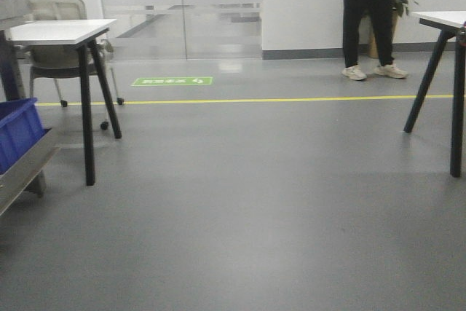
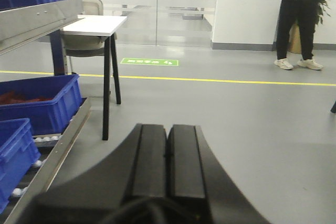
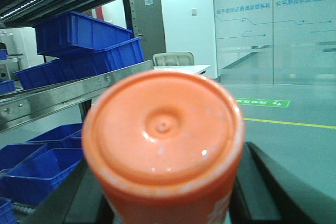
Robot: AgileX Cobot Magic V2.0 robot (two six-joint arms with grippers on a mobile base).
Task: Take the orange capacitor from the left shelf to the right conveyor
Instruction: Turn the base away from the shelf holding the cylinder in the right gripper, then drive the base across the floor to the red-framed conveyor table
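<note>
The orange capacitor [image 3: 163, 129] fills the right wrist view, its round end face toward the camera, with a bit of white print low on its side. My right gripper [image 3: 169, 195] is shut on it, with a black finger on each side. The left shelf [image 3: 63, 98] with its shiny steel lip runs along the left, apart from the capacitor. My left gripper [image 2: 168, 153] is shut and empty over the grey floor, with the shelf lip [image 2: 44, 19] to its upper left. The right conveyor is out of view. Neither gripper shows in the front view.
Blue bins [image 3: 86, 38] sit on the shelf, and more [image 2: 39, 100] on its lower level. White tables stand at the left [image 1: 62, 32] and right [image 1: 444, 18]. A person [image 1: 371, 20] stands at the back. A yellow line [image 1: 255, 99] crosses the floor.
</note>
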